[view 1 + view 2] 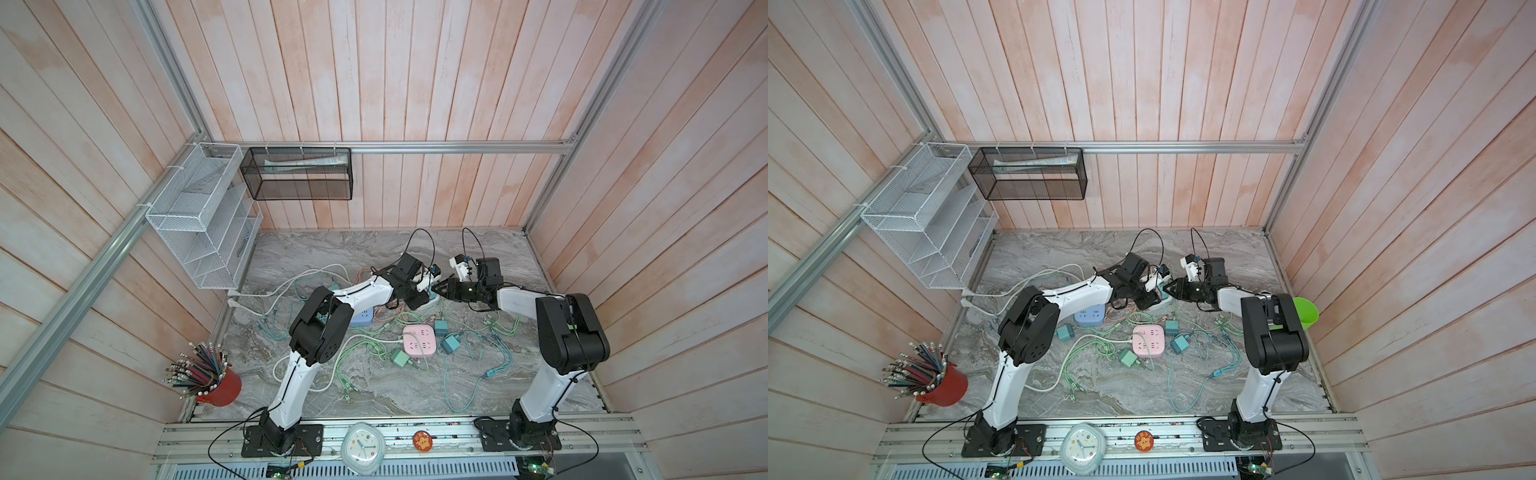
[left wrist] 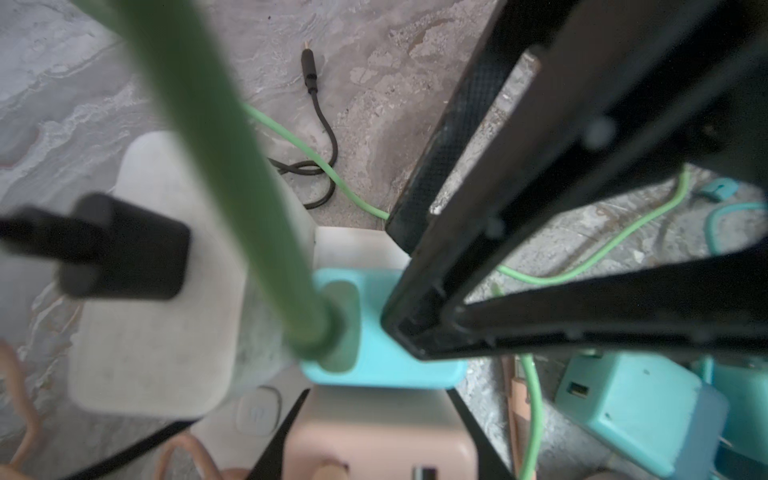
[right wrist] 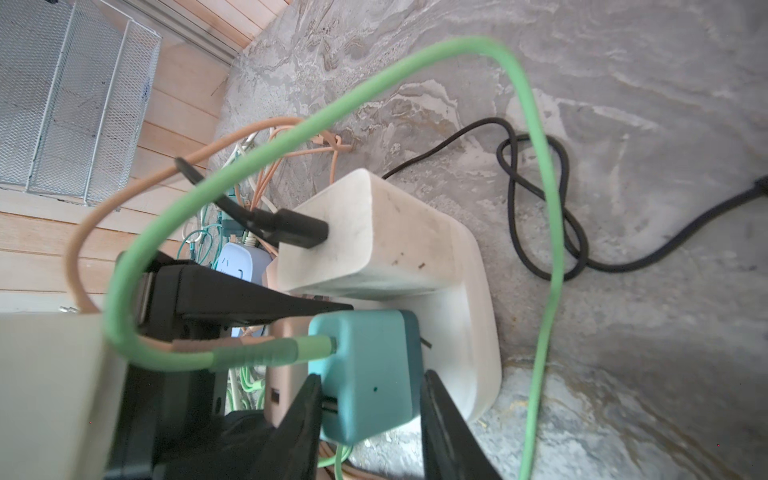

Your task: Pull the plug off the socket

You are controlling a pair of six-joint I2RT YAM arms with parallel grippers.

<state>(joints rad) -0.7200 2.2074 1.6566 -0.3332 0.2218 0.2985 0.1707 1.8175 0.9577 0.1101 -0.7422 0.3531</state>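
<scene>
Teal plug [image 3: 365, 382] sat between the fingers of the right gripper [image 3: 372, 384], seated in the white socket block [image 3: 469, 332]. One finger lay against each flank. As far as the right wrist view showed, the jaws had closed to the plug's width and had hold of it.

Just beside that hand, the left gripper [image 2: 380, 392] was narrowed onto the pink adapter [image 2: 374, 440], the plug's neighbour on the same block, and looked to be pinning the block down.

Beyond the right fingertips stood a white adapter [image 3: 365, 232] with a black lead.

The plug's long axis ran straight out of the socket face, the way its green cable [image 3: 332, 108] left it, and crosswise to the line on which the right fingers closed. So the pull probably had to go along that axis, away from the block, with no tilt toward the left hand. The right arm was already on the plug and so was the one to pull. The green cable looped over both hands and might snag.
</scene>
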